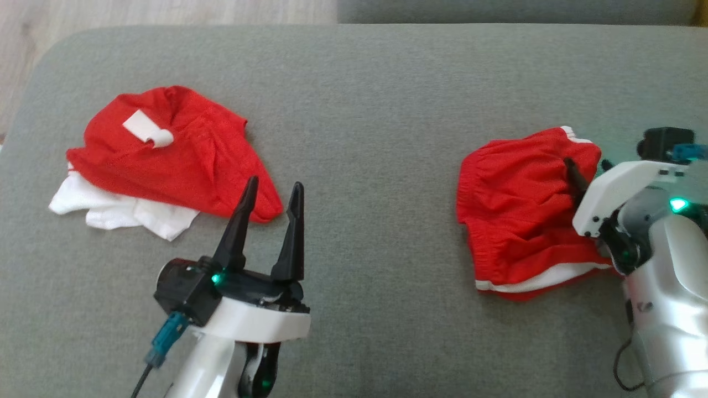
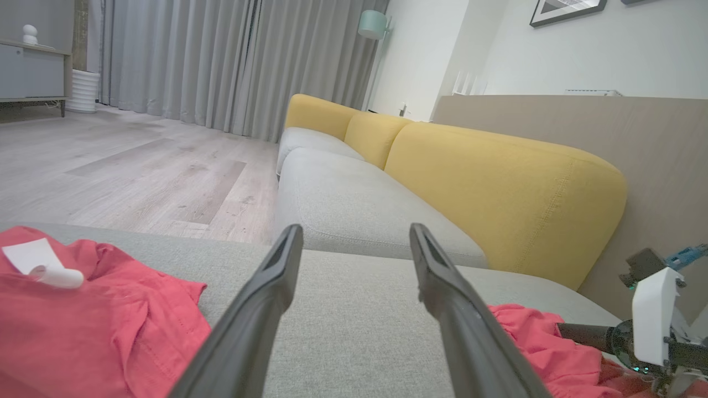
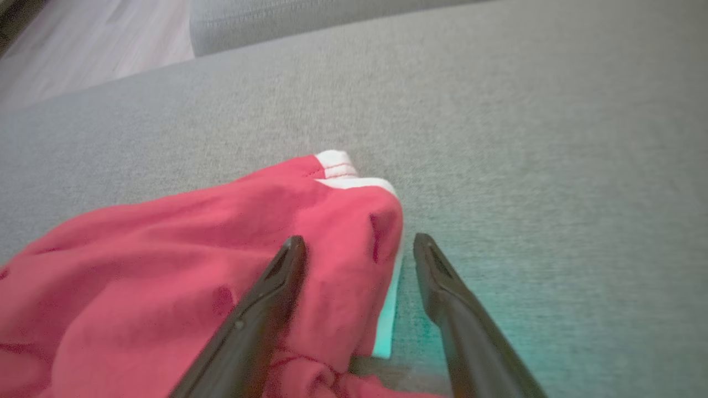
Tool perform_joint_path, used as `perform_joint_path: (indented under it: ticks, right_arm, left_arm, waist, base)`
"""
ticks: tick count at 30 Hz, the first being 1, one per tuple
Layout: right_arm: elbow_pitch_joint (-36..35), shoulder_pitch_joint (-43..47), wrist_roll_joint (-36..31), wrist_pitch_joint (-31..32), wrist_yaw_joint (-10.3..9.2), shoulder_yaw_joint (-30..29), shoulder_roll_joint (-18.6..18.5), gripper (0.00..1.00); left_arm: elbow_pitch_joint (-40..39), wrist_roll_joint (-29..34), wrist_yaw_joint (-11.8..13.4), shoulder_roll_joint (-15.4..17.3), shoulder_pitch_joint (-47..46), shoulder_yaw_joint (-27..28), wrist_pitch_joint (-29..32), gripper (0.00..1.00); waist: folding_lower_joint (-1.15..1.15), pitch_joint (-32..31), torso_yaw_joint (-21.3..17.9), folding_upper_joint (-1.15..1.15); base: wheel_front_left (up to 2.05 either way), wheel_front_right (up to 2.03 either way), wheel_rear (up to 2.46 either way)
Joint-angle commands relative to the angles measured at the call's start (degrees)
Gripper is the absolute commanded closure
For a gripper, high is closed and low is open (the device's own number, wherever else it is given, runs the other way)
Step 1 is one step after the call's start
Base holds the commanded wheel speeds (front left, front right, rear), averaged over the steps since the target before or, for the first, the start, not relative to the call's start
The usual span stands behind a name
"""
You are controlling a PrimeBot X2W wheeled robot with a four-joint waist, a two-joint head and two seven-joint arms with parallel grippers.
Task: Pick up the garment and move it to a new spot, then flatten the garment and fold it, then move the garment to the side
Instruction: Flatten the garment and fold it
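Head view with both wrist views. The red shorts (image 1: 514, 215), trimmed with white stripes, are lying crumpled at 3 o'clock on the grey cushion (image 1: 376, 138). The right gripper (image 3: 359, 237) is hanging at the 3 o'clock edge of the shorts with its fingers (image 3: 260, 309) standing apart and gripping nothing. In the right wrist view one finger is lying over the red cloth and the other over bare cushion just beside the white-striped hem; whether either is touching the cloth cannot be told. The left gripper (image 1: 276, 181) is hovering at 7 o'clock, its fingers likewise spread wide and empty, pointing toward 12 o'clock over bare cushion. A second red garment (image 1: 166, 160) is lying at 10 o'clock, well apart from the shorts, carrying a curled white label (image 1: 146, 128) and overlapping white cloth (image 1: 110, 210) at its 7 o'clock side. In the left wrist view, a yellow sofa back (image 2: 498, 188), a wooden floor (image 2: 110, 166) and grey curtains (image 2: 221, 61) are showing beyond the cushion.
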Motion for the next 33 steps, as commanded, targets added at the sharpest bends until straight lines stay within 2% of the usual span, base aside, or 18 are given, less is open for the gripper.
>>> perform_joint_path:
  ticks: [1,3,4,11,21,27,28,33]
  right_arm:
    - [-0.23,-2.98,0.07,0.70,-0.04,1.37,-0.01,0.00]
    - [1.96,-4.41,0.51,1.08,-0.04,1.92,-0.07,0.00]
    - [2.62,-5.13,0.47,0.76,-0.04,2.47,-0.28,1.00]
    - [4.19,-10.75,0.59,-8.17,-0.04,5.25,-2.54,1.00]
    - [9.18,-20.58,-1.91,-19.07,-0.04,4.10,-7.04,1.00]
    - [14.07,-23.61,-3.72,-20.13,-0.04,4.78,-7.48,1.00]
    - [15.37,-23.74,-4.10,-19.82,-0.04,5.04,-7.48,0.00]
    - [18.74,-23.38,-5.37,-21.82,-0.04,7.36,-6.44,0.00]
  left_arm:
    - [-1.82,-0.21,0.40,0.00,-2.42,1.00,-0.29,0.00]
    - [-1.88,-0.35,0.50,0.00,-2.53,0.78,-0.29,0.00]
    - [-1.89,-0.39,0.53,0.00,-2.58,0.69,-0.29,0.00]
    - [-2.10,-0.47,0.72,0.00,-3.02,0.47,-0.29,0.00]
    - [-1.93,-0.87,0.68,0.00,-3.78,-0.74,-0.29,0.00]
    - [-1.97,-1.07,0.91,0.00,-3.61,-0.76,-0.29,0.00]
    - [-1.97,-1.05,0.95,0.00,-3.51,-0.66,-0.29,0.00]
    - [-2.04,-0.59,1.19,0.00,-2.97,0.17,-0.29,0.00]
  waist:
    - [-0.01,0.45,0.72,0.00]
    - [-0.01,0.68,1.17,0.00]
    - [-0.01,0.83,1.38,0.00]
    - [-0.01,1.53,2.21,0.00]
    - [-0.01,2.14,4.25,0.00]
    - [-0.01,2.09,4.96,0.00]
    - [-0.01,2.00,4.88,0.00]
    - [-0.01,1.22,2.94,0.00]
  base:
    - [0.00,0.00,0.00]
    - [0.00,0.00,0.00]
    - [0.00,0.00,0.00]
    - [0.00,0.00,0.00]
    - [0.00,0.00,0.00]
    - [0.00,0.00,0.00]
    - [0.00,0.00,0.00]
    - [0.00,0.00,0.00]
